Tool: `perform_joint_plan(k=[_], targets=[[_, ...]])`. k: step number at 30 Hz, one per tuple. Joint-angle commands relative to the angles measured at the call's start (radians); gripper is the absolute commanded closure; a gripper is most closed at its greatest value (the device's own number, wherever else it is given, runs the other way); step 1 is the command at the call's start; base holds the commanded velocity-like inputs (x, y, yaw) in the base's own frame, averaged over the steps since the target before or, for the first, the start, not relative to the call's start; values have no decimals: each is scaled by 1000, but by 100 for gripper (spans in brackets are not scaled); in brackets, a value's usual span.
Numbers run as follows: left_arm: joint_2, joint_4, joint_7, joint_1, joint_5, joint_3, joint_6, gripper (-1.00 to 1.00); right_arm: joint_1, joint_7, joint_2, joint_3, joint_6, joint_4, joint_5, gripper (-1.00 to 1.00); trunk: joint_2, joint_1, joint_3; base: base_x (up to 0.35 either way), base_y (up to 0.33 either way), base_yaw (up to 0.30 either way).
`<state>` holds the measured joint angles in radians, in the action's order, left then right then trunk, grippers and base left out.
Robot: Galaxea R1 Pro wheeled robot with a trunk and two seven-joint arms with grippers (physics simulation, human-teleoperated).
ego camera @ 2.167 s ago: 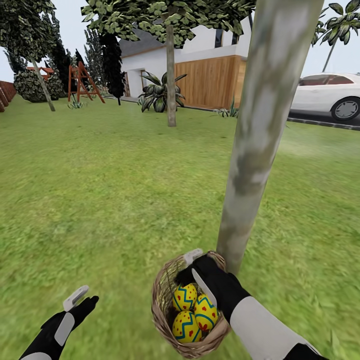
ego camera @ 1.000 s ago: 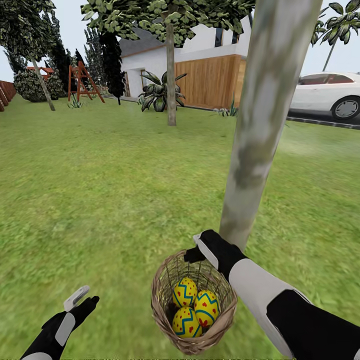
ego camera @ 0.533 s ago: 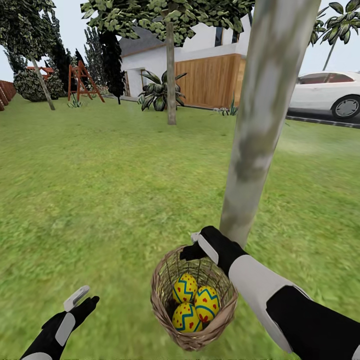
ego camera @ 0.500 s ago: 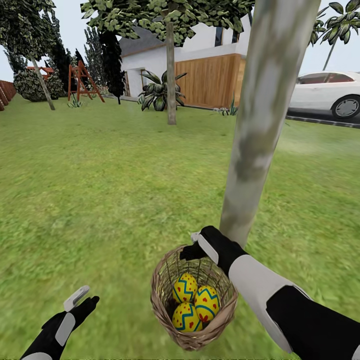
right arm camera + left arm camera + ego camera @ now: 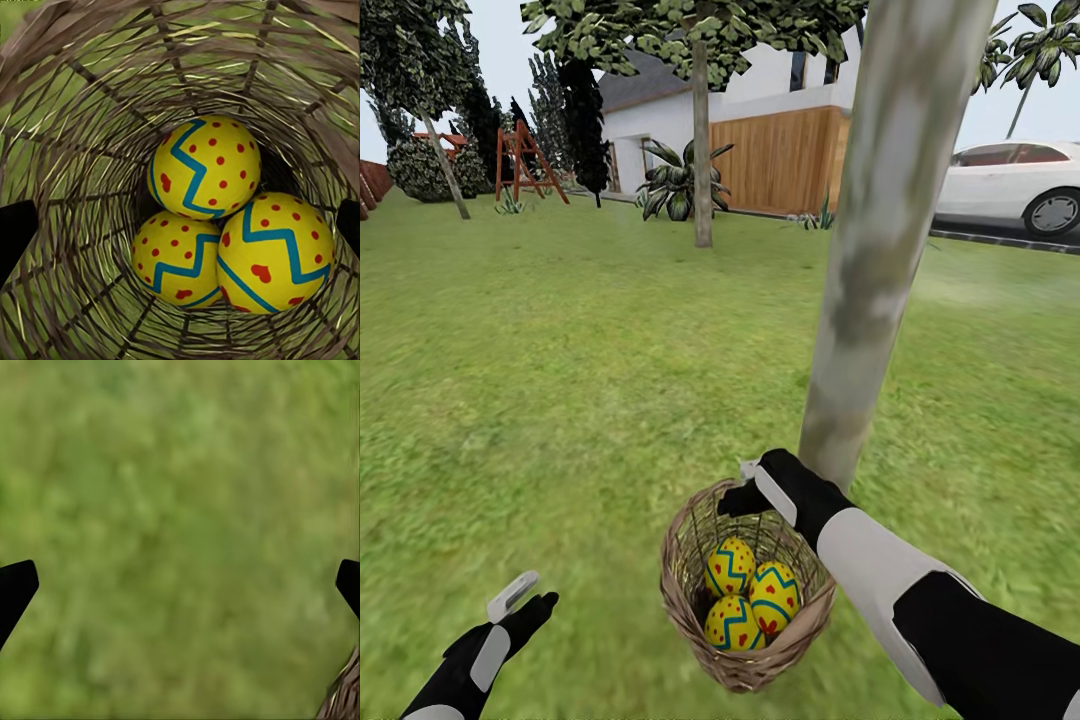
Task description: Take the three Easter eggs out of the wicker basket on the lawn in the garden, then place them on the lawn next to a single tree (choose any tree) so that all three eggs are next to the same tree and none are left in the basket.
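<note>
While the right claw [image 5: 752, 488] hovers spread just above the wicker basket [image 5: 682, 600], three Easter eggs [image 5: 204, 168] nestle directly below it; smooth and round, they look slippery, so pinch across the middle.

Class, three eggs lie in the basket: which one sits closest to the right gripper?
The Easter egg at the far side of the wicker basket, under the right gripper; the others lie nearer the robot.

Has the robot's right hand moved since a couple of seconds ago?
Yes. The right hand rose out of the basket, up along the tree trunk.
</note>
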<state>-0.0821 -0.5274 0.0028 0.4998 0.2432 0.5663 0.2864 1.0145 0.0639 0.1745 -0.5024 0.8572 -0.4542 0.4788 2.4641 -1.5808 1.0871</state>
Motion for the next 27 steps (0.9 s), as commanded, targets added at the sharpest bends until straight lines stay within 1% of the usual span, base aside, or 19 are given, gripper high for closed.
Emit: perform_joint_plan(k=[1, 5, 10, 27], targets=[[0, -2, 0, 0, 10, 3, 7, -100, 1, 7, 0, -4, 2, -3, 8, -100, 8, -4, 4, 0, 0, 0], [0, -2, 0, 0, 10, 3, 7, -100, 1, 7, 0, -4, 0, -8, 7, -100, 36, -19, 17, 0, 0, 0], [0, -2, 0, 0, 9, 3, 7, -100, 1, 7, 0, -4, -1, -13, 8, -100, 37, -21, 40, 0, 0, 0], [-1, -2, 0, 0, 8, 3, 7, -100, 1, 7, 0, -4, -4, -17, 7, -100, 41, -29, 132, 0, 0, 0]])
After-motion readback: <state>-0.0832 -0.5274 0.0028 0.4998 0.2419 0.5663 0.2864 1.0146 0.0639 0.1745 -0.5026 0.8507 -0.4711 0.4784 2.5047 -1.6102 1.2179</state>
